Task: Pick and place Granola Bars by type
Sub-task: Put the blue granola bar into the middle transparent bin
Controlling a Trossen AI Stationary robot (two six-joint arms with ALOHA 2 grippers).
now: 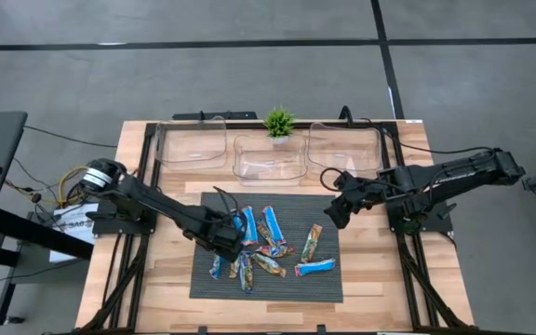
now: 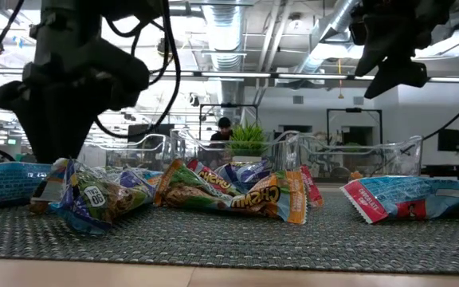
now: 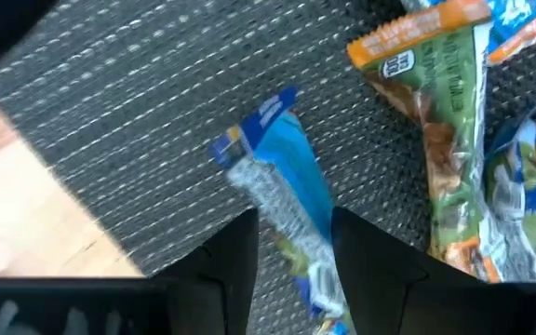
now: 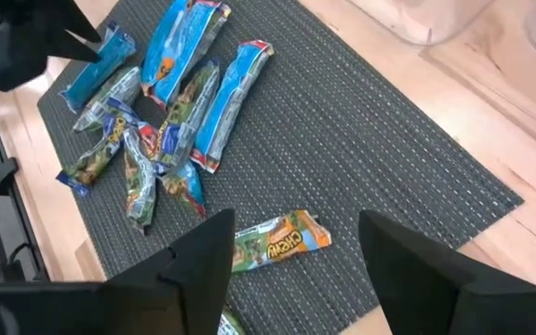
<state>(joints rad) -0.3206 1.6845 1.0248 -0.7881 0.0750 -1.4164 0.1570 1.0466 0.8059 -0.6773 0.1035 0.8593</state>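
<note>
Several foil-wrapped granola bars [image 1: 261,244] lie in a loose heap on the dark mat [image 1: 324,209]: blue ones, tan-green ones and mixed ones. My left gripper [image 1: 229,238] is low over the heap's left side and open. Its fingers [image 3: 240,256] stand on either side of a blue bar [image 3: 282,191], which lies flat on the mat. My right gripper [image 1: 335,212] hangs open above the mat's right part, clear of everything. In its wrist view a tan-green bar [image 4: 277,240] lies on the mat below the gripper [image 4: 296,270]. My left gripper comes from above with one finger along each long side of the blue bar [image 3: 291,223], and the bar runs lengthwise through the gap. Whether the fingers touch it I cannot tell. The bar's far end [image 3: 254,130] rests on the mat.
Three clear plastic bins [image 1: 192,144] [image 1: 268,156] [image 1: 342,147] stand in a row along the far edge, with a small green plant [image 1: 278,122] behind the middle one. A blue bar [image 1: 314,268] and a tan-green one [image 1: 312,242] lie apart on the right. Bare wood surrounds the mat.
</note>
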